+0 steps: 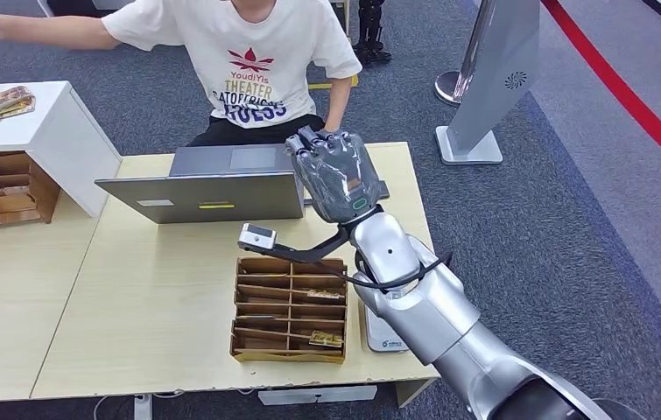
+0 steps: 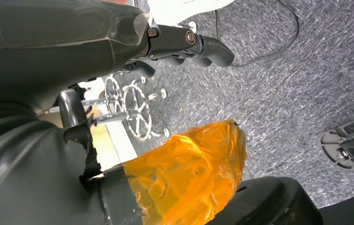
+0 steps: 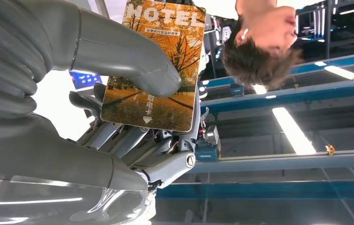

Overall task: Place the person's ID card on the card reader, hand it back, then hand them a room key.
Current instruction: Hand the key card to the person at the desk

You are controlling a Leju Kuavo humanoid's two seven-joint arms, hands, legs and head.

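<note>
right hand [image 1: 337, 175] up high over the desk [image 1: 160, 297], thumb pressing the room key [image 3: 158, 65] on its fingers, so the person [image 1: 256, 61] can take it | left hand [image 2: 184, 44] hangs low, fingers curled, holding nothing

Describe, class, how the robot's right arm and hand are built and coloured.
The right arm is glossy silver with rounded shells and a thin black cable looped near the wrist. The right hand is dark grey, with a small green-ringed oval mark on its back. In the right wrist view its thumb is thick, smooth grey.
</note>
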